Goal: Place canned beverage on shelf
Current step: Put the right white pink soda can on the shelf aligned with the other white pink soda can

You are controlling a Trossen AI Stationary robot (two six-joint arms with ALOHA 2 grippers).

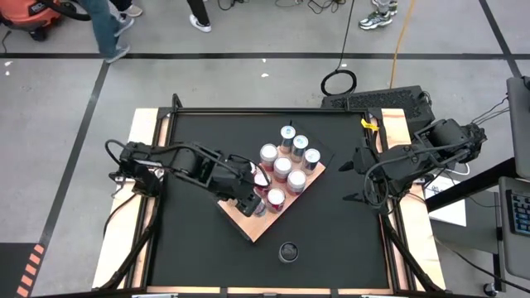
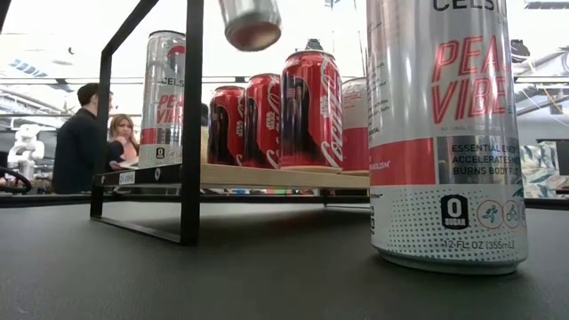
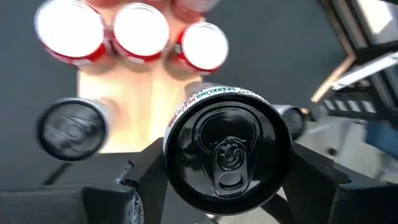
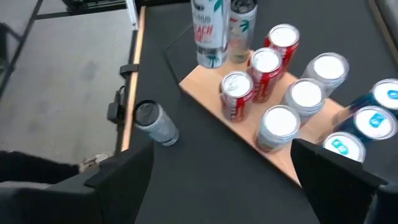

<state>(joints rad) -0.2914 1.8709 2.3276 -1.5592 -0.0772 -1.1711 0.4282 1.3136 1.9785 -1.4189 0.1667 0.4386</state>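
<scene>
A: Where's the can (image 3: pixel 227 149)?

B: Pinched upright in the left end effector (image 1: pixel 248 197), raised above the shelf (image 1: pixel 248 222) over its bare near corner, beside the red cans (image 1: pixel 276 197).

A: How to finish well?

B: Lower it straight, clear of its neighbours, and release only once it's seated.

A: The right end effector (image 1: pixel 352 178)?

B: Spread wide, holding nothing, at the bench's (image 1: pixel 348 240) right edge.

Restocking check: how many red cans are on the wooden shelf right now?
3. They stand in one row across the shelf: the far red can, the middle red can and the near red can. The right wrist view shows none hidden.
</scene>
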